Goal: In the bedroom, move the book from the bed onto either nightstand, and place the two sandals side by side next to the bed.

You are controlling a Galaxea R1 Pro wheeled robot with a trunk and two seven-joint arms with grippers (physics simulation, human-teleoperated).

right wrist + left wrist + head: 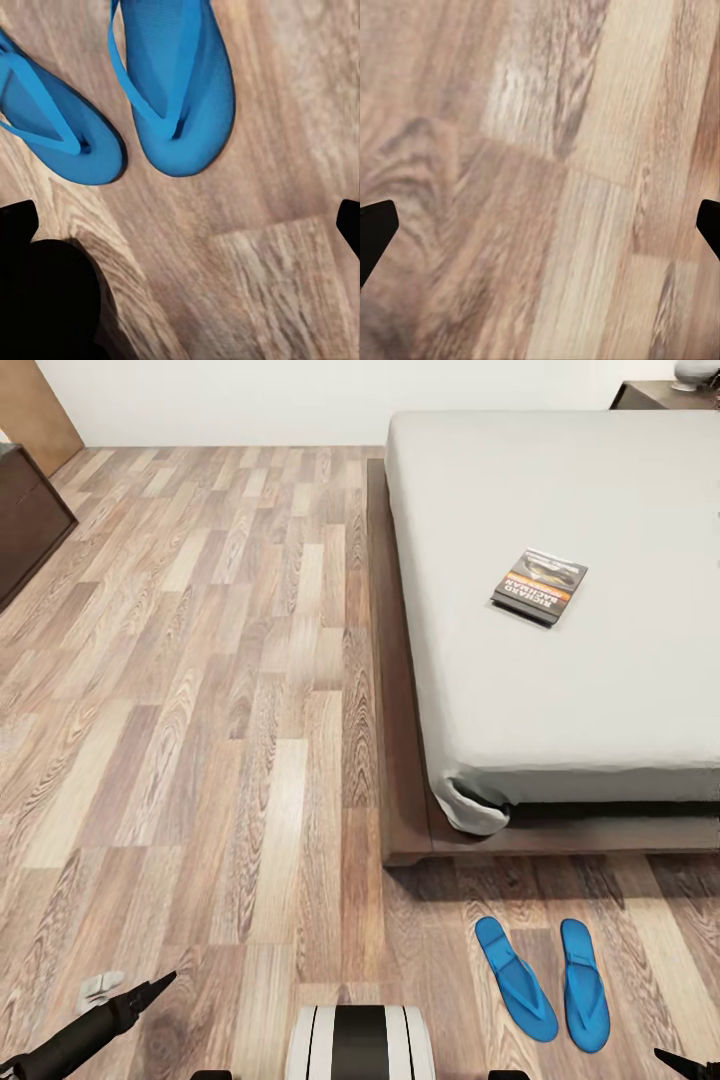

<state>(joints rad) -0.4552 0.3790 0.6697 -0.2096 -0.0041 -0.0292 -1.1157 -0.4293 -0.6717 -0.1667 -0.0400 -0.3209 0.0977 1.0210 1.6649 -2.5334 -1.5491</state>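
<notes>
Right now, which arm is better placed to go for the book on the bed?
Probably the right. The book lies on the bed at the robot's right, ahead of the right gripper, while the left gripper hangs over bare floor, farther away.

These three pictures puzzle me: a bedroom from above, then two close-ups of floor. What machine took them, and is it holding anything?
A two-armed wheeled robot in a simulation. The wide picture comes from its head camera, looking down: the book lies on the bed, and two sandals sit side by side on the floor by the bed's foot. The other two come from cameras near each gripper. The left gripper looks at bare planks; the right gripper hangs over the sandals. Both are open, their dark fingertips wide apart, holding nothing.
</notes>
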